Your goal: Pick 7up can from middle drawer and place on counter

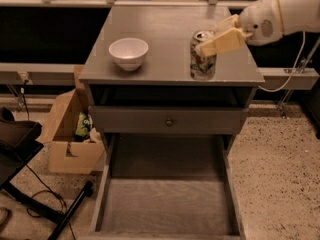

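The 7up can [202, 59] is upright at the front right of the counter [170, 24], close to its front edge. I cannot tell whether its base touches the surface. My gripper [207, 38] reaches in from the upper right and is shut on the can's upper part, one beige finger [223, 40] across its front. The middle drawer [165, 206] stands pulled out below, and its wood-grain floor is bare.
A white bowl [128, 53] sits on the counter's left half. A shut drawer front with a round knob [169, 120] is above the open drawer. A cardboard box [70, 136] and a black stand [20, 149] are on the floor to the left.
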Controlling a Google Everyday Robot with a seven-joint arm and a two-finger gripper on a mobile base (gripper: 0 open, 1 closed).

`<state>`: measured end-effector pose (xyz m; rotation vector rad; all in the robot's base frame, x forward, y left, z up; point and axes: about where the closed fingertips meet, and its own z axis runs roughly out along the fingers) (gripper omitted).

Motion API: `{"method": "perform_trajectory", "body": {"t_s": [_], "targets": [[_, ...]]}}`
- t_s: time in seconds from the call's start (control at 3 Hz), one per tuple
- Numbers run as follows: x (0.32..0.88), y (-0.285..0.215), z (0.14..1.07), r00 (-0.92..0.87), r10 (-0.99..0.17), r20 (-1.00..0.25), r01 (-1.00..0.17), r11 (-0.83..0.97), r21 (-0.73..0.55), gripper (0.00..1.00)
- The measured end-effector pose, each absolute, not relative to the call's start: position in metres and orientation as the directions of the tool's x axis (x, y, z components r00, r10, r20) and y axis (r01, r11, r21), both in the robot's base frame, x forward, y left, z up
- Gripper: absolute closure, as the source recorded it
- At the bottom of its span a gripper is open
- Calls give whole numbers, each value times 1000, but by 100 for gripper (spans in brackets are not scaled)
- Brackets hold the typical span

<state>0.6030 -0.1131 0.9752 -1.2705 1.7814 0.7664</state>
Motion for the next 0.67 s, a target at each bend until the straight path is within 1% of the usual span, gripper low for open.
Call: {"method": "perform_trajectory", "body": {"t_s": [0.33,0.67], "targets": [[666,-93,1025,-148,-416,-897,-909,414,-42,100],[734,-77,1035,-138,-375,-917,-842,531,-91,100]]}}
